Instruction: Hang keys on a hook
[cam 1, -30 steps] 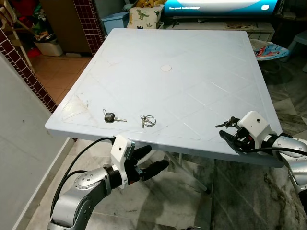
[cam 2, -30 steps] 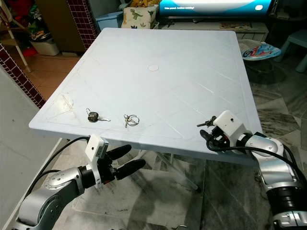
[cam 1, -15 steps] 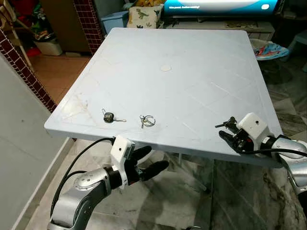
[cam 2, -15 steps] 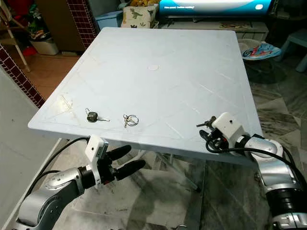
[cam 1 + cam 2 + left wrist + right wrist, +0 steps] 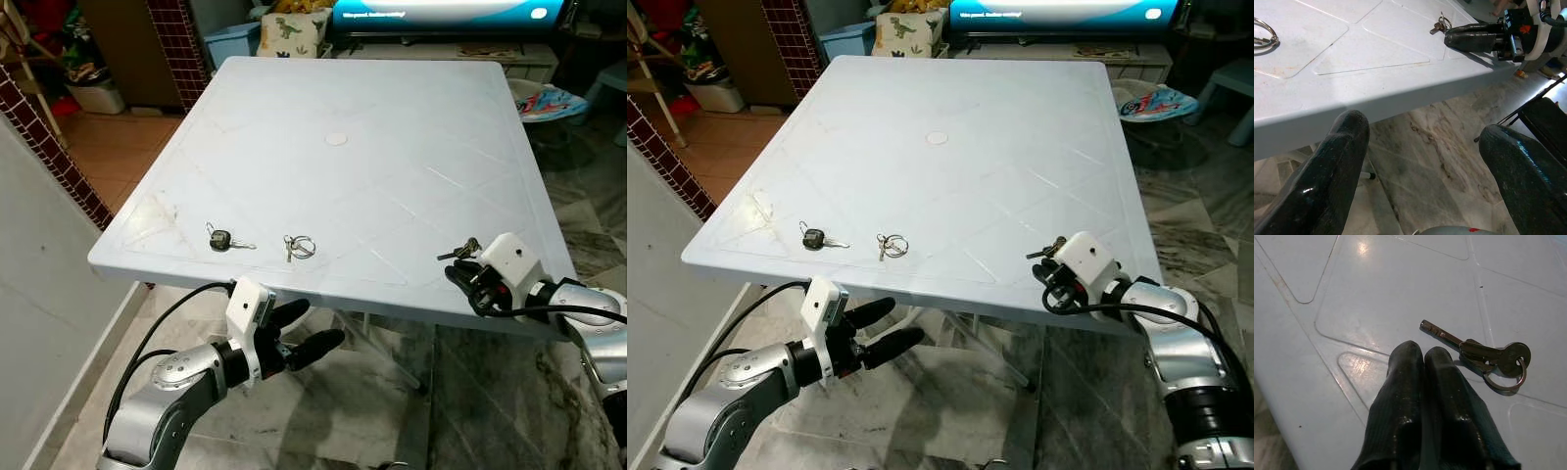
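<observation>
Three sets of keys lie on the white plastic table (image 5: 343, 88). A black-headed key (image 5: 220, 238) and a ring with small keys (image 5: 301, 245) sit near the front edge. A third bunch of keys (image 5: 460, 252) on a ring (image 5: 1503, 382) lies at the front right. My right gripper (image 5: 458, 277) rests on the table edge just beside that bunch, shut with its fingers (image 5: 1410, 382) pressed together and nothing between them. My left gripper (image 5: 318, 321) hangs open below the table's front edge, its fingers (image 5: 1337, 166) spread wide.
A white wall (image 5: 39, 294) and a brick pillar (image 5: 49, 147) stand to the left. Beyond the table's far end are a blue bin (image 5: 230, 41), a dinosaur cushion (image 5: 289, 29) and a low TV stand (image 5: 490, 54). Marble floor (image 5: 411, 411) lies under the table.
My right gripper has edged back toward the table edge, slightly away from the bunch of keys. The left arm has stayed in place. The camera has shifted slightly.
</observation>
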Motion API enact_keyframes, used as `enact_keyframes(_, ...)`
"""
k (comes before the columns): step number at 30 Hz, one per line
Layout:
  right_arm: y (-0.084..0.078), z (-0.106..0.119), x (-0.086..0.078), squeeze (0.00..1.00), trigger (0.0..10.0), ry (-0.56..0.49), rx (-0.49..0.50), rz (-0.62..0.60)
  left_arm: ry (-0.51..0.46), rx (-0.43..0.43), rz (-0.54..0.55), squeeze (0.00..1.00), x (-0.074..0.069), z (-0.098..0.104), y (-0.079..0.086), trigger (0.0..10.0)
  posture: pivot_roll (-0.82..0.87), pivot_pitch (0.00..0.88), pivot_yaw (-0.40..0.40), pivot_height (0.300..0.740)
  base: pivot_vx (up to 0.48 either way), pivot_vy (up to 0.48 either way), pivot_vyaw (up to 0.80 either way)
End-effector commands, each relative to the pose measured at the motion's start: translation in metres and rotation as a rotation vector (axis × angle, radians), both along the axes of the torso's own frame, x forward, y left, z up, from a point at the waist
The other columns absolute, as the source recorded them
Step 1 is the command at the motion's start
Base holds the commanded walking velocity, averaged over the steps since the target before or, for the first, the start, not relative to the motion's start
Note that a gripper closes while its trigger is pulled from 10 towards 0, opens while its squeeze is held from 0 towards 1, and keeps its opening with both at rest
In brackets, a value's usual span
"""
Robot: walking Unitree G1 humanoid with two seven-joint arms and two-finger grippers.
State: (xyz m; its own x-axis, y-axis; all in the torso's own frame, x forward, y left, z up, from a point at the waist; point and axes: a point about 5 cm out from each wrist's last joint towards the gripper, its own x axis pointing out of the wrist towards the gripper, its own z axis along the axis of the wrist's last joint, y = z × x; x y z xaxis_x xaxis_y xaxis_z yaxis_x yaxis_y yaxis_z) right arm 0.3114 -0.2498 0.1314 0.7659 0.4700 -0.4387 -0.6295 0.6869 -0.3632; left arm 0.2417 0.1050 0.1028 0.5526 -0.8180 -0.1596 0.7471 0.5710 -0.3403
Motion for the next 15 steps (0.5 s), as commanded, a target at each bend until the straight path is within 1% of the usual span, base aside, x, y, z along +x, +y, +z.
enact_keyframes(1, 0.012, -0.008, -0.001, 0.00, 0.0, 0.040, 0.039, 0.011, -0.001, 0.014, 0.000, 0.00, -0.002, 0.001, 0.002, 10.0, -0.08, 0.127, 0.090, 0.740, 0.000, 0.000, 0.00)
enact_keyframes(5, 0.017, -0.003, 0.001, 0.00, 0.0, 0.021, 0.059, 0.011, 0.001, 0.015, 0.001, 0.00, -0.002, 0.001, 0.003, 10.0, -0.08, 0.127, 0.090, 0.740, 0.000, 0.000, 0.00)
enact_keyframes(9, 0.025, 0.006, 0.007, 0.00, 0.0, -0.023, 0.115, -0.009, 0.001, 0.016, 0.004, 0.00, -0.001, 0.001, 0.003, 10.0, -0.07, 0.130, 0.091, 0.740, 0.000, 0.000, 0.00)
enact_keyframes(10, 0.029, 0.014, 0.012, 0.00, 0.0, -0.069, 0.141, -0.020, -0.002, 0.015, 0.007, 0.00, -0.001, 0.002, 0.003, 10.0, -0.07, 0.131, 0.091, 0.740, 0.000, 0.000, 0.00)
enact_keyframes(13, 0.036, 0.026, 0.018, 0.00, 0.0, -0.122, 0.190, -0.042, -0.007, 0.014, 0.014, 0.00, 0.000, 0.002, 0.003, 10.0, -0.07, 0.131, 0.091, 0.740, 0.000, 0.000, 0.00)
enact_keyframes(15, 0.043, 0.039, 0.024, 0.00, 0.0, -0.194, 0.212, -0.065, -0.007, 0.014, 0.018, 0.00, 0.000, 0.002, 0.003, 10.0, -0.07, 0.131, 0.091, 0.740, 0.000, 0.000, 0.00)
